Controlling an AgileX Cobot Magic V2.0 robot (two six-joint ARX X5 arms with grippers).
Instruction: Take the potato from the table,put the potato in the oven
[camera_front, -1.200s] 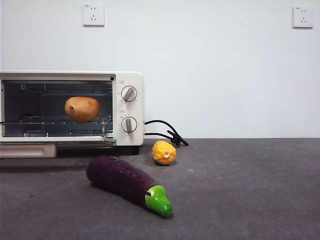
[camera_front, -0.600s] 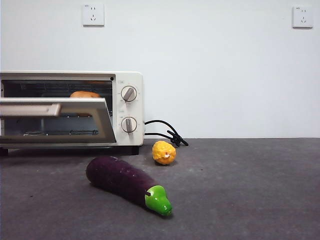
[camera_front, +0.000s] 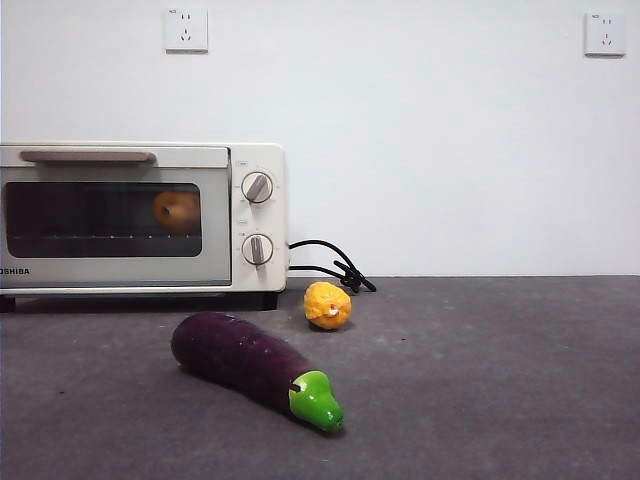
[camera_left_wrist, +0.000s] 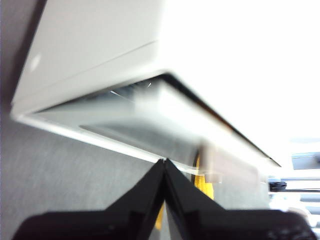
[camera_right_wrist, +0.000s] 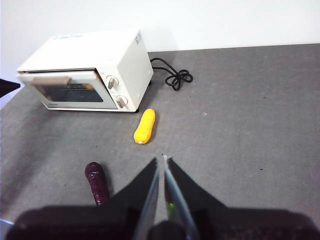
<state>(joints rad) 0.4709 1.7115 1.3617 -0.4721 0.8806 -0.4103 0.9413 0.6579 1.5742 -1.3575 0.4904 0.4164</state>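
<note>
The potato (camera_front: 176, 210) lies inside the cream-white oven (camera_front: 255, 160), dim behind the dark glass of the door (camera_front: 110, 215), which stands almost closed in the front view. My left gripper (camera_left_wrist: 164, 162) is shut and empty, its tips close to the blurred front edge of the oven (camera_left_wrist: 100, 45). It does not show in the front view, and only a black tip (camera_right_wrist: 7, 87) shows beside the oven (camera_right_wrist: 90, 55) in the right wrist view. My right gripper (camera_right_wrist: 163, 160) hangs high over the table (camera_right_wrist: 250, 110), shut, holding nothing.
A long purple eggplant (camera_front: 240, 360) with a green cap lies in front of the oven. A small bumpy yellow fruit (camera_front: 328, 305) sits to its right, near the black cord (camera_front: 335, 265). Bare grey table (camera_front: 480, 380) stretches to the right.
The oven door has swung up from lying flat open, through half-raised, to almost closed. The potato stays inside on the rack. Eggplant and yellow fruit have not moved.
</note>
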